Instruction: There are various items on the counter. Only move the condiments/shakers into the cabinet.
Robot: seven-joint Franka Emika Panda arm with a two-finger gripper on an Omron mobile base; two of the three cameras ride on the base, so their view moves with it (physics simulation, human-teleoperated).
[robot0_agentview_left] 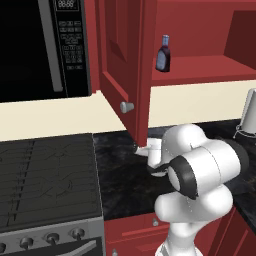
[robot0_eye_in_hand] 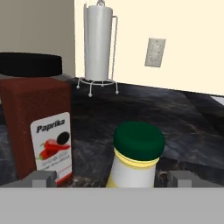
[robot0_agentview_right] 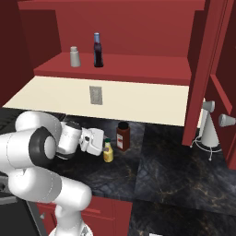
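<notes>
Black marbled counter (robot0_agentview_right: 175, 170) carries what is left to sort: a small yellow squeeze bottle (robot0_agentview_right: 108, 151) with a green cap stands upright, its long axis vertical, just beside the paprika jar (robot0_agentview_right: 122, 136), which stands a little farther back and to its right in the right base view. The two are close, and I cannot tell whether they touch. The gripper (robot0_agentview_right: 102, 144) reaches in low from the left, level with the bottle and right at it. In the hand view the two finger tips (robot0_eye_in_hand: 43, 178) sit spread on either side of the bottle's (robot0_eye_in_hand: 135, 157) body, with clear gaps showing, so the jaws are parted and not pinching it. The jar (robot0_eye_in_hand: 37, 122) fills the left of that view, near the left finger.

Up in the red cabinet (robot0_agentview_right: 115, 69), the dark purple bottle (robot0_agentview_right: 97, 50) with its blue cap stands upright on the shelf, and the little white shaker (robot0_agentview_right: 75, 56) stands just to its left, also upright.

A paper towel holder (robot0_agentview_right: 208, 131) stands on the counter far to the right, well apart from the bottles, below the open cabinet door (robot0_agentview_right: 205, 73). A wall outlet (robot0_agentview_right: 95, 95) sits on the cream wall behind.

The left base view adds the microwave (robot0_agentview_left: 45, 47) and the grey stove (robot0_agentview_left: 47, 180) to the left, and the door's round knob (robot0_agentview_left: 126, 106). There the arm's white body hides the counter bottles, while the purple bottle (robot0_agentview_left: 163, 54) shows on the shelf. The jar's printed label, reading Paprika, is legible from the hand camera.
</notes>
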